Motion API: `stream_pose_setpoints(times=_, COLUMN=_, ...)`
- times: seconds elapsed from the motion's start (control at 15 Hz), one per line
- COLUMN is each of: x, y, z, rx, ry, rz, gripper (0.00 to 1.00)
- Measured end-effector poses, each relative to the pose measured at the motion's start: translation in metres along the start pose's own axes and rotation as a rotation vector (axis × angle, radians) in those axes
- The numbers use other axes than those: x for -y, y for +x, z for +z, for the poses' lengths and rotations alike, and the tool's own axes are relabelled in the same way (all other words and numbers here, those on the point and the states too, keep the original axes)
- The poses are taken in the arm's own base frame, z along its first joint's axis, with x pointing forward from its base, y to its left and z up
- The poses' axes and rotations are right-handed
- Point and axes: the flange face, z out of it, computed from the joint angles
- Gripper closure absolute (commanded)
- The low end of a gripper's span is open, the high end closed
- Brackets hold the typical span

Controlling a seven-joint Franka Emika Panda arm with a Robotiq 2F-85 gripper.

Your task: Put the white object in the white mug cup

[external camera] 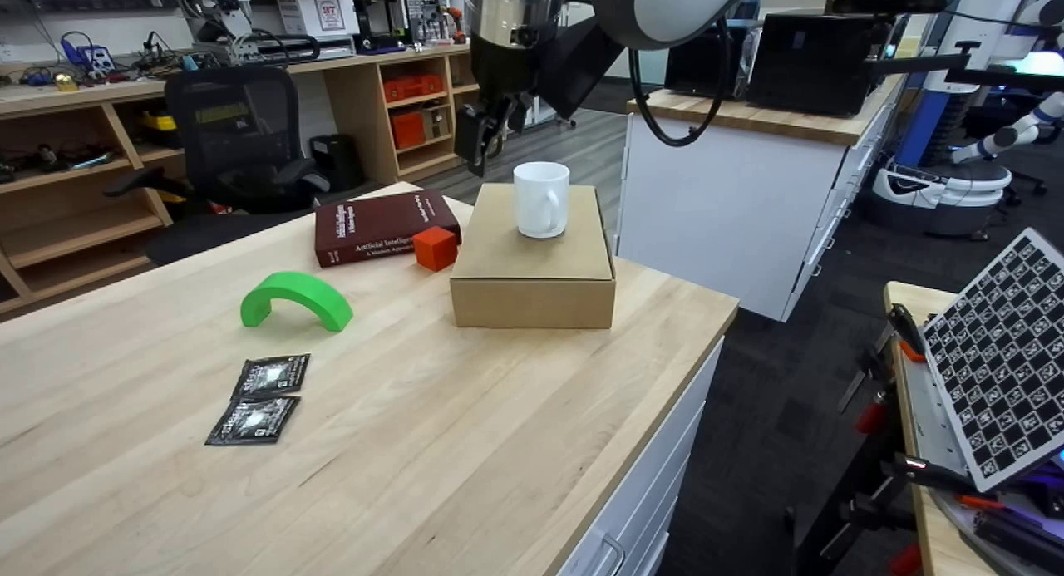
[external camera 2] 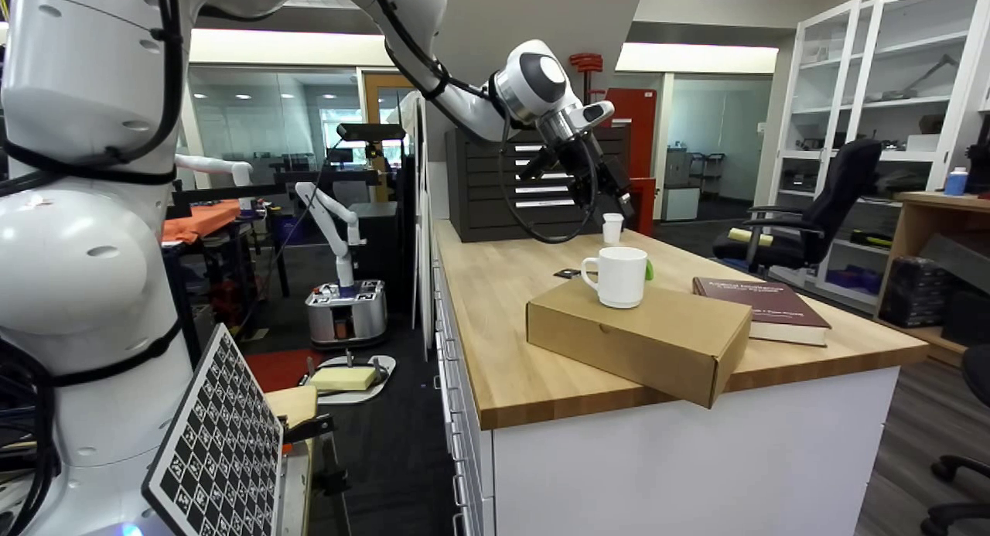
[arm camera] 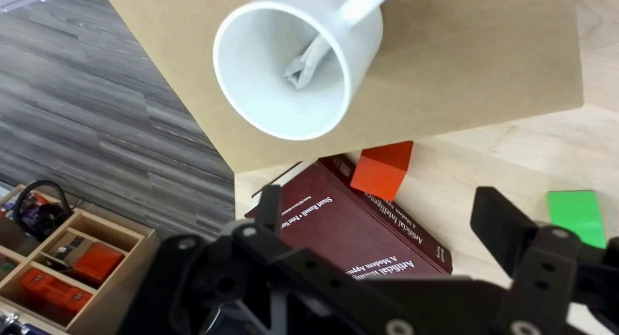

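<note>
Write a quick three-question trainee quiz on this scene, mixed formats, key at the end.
1. True or false: the mug stands on the book.
2. Pick one. What shows inside the mug in the wrist view? A) red cube B) white object C) green arch
3. Fill in, open or shut: in the wrist view, the gripper is ____.

Key: 1. False, it stands on the box. 2. B. 3. Open.
</note>
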Motion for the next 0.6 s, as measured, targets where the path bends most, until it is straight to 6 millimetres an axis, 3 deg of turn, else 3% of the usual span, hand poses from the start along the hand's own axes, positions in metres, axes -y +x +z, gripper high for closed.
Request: stream_pose_setpoints(times=0.6, x=0.0031, y=-0.0011, z=0.0028, rx=0.004, ry=0.001, rz=-0.005, gripper=0.0)
